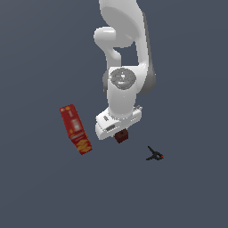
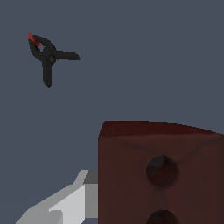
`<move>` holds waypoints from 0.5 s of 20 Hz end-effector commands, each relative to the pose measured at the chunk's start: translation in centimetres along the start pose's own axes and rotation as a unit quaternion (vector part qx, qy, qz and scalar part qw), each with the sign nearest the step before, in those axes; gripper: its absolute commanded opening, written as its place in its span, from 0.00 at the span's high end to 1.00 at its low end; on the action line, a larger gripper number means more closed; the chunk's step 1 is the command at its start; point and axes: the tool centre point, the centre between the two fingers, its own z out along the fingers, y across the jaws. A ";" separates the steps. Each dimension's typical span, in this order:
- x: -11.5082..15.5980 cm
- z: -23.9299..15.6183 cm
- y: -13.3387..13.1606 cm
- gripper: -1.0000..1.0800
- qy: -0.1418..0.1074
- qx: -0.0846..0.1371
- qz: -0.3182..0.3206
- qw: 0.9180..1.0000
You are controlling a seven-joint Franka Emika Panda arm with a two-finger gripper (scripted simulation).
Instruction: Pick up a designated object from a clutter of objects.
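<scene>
The designated object, a small dark reddish-brown block (image 1: 121,136) with round dots on one face, sits directly under the white hand in the exterior view. It fills the wrist view close up (image 2: 157,170). My gripper (image 1: 120,133) is shut on the block. One pale finger (image 2: 65,205) presses against the block's side; the other finger is hidden behind it. The rest of the clutter of objects lies apart on the dark floor.
A long red box with yellow print (image 1: 75,129) lies on the exterior view's left of the hand. A small black clamp with a red tip (image 1: 155,154) (image 2: 48,54) lies on the exterior view's right, a little apart from the block.
</scene>
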 end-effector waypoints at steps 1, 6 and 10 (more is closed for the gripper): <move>-0.4 -2.9 -0.2 1.00 0.001 -0.001 0.000 1.000; -1.2 -8.8 -0.7 1.00 0.001 0.000 0.000 1.000; -1.8 -13.1 -1.0 1.00 0.001 0.000 0.000 1.000</move>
